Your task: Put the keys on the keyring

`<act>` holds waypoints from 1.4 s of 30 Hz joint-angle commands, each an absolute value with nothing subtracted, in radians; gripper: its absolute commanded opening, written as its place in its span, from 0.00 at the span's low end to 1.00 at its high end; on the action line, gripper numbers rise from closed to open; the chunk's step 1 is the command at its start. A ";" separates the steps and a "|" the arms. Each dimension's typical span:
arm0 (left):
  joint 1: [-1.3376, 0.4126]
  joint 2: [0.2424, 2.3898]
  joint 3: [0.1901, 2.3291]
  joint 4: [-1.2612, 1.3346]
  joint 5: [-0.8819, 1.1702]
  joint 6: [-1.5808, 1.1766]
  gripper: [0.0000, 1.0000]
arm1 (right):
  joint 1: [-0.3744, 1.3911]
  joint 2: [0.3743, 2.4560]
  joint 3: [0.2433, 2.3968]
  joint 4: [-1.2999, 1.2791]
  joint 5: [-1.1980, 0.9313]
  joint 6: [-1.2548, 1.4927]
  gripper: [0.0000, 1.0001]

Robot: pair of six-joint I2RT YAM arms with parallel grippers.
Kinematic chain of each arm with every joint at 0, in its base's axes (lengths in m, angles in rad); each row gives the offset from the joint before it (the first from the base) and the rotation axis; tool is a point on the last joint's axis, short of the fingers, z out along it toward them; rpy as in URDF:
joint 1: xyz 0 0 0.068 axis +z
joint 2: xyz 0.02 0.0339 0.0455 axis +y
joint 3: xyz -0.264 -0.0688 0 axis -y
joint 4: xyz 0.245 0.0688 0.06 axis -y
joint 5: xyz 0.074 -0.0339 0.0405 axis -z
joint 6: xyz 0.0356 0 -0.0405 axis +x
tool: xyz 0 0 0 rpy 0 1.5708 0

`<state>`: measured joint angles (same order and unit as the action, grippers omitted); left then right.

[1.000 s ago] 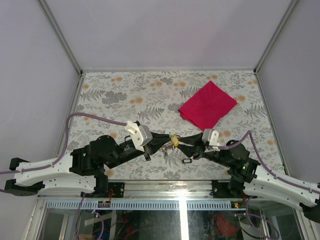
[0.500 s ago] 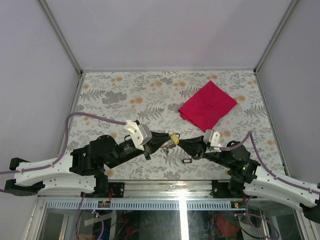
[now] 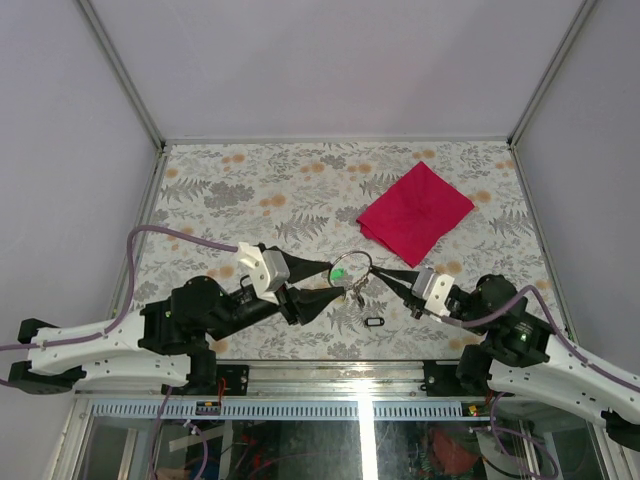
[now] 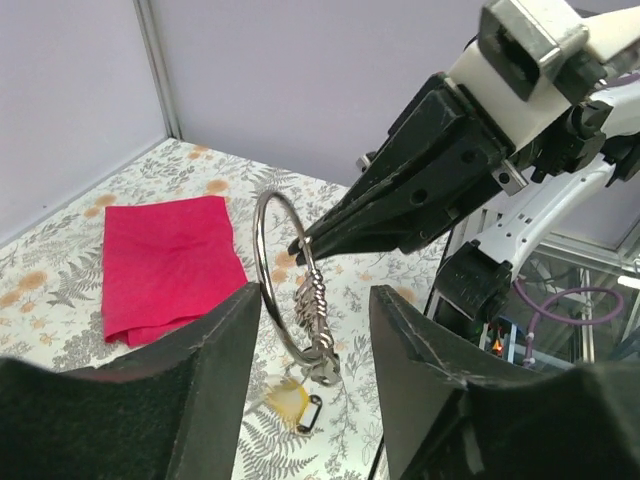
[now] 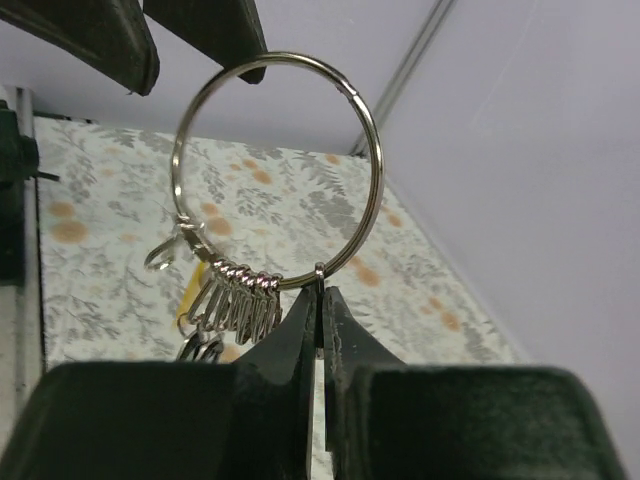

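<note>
Floral table (image 3: 250,190), keyring (image 5: 381,175) in right jaws, maybe loaded

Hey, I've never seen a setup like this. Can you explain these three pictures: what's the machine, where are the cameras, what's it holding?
These are two robot arms bolted at the near edge of a table, each ending in a two-finger gripper. The wide picture looks down from above and behind them; the other two come from cameras on the left and right wrists, showing each arm's own dark fingers. On the flowered table lie a red cloth and one loose black key tag. The right gripper is pinched shut on a silver keyring, with a bunch of small metal clips hanging from it. The left gripper is open, its fingertips close to the ring.
</note>
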<state>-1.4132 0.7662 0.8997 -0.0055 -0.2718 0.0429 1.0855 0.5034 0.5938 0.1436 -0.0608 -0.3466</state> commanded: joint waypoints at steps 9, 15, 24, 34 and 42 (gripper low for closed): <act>-1.420 0.711 0.879 0.097 -0.296 0.019 0.56 | 1.083 0.521 0.808 -0.193 -0.060 -0.869 0.00; -1.418 0.752 0.883 0.115 -0.334 0.049 0.62 | 1.083 0.534 0.822 -0.286 -0.048 -1.111 0.00; -1.419 0.864 0.865 0.160 -0.334 0.114 0.64 | 1.084 0.636 1.007 -0.449 -0.041 -0.731 0.00; -1.418 0.832 0.678 0.440 -0.395 0.170 0.68 | 1.084 0.910 1.285 -0.818 0.038 -0.140 0.00; -1.419 0.804 0.580 0.534 -0.436 0.257 0.71 | 1.067 1.167 1.502 -1.073 0.123 0.072 0.00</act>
<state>-1.4136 0.8303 0.6235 0.3794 -0.3851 0.1925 1.0851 1.1057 1.3914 -0.9463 0.0639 -0.0875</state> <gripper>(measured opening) 0.708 0.021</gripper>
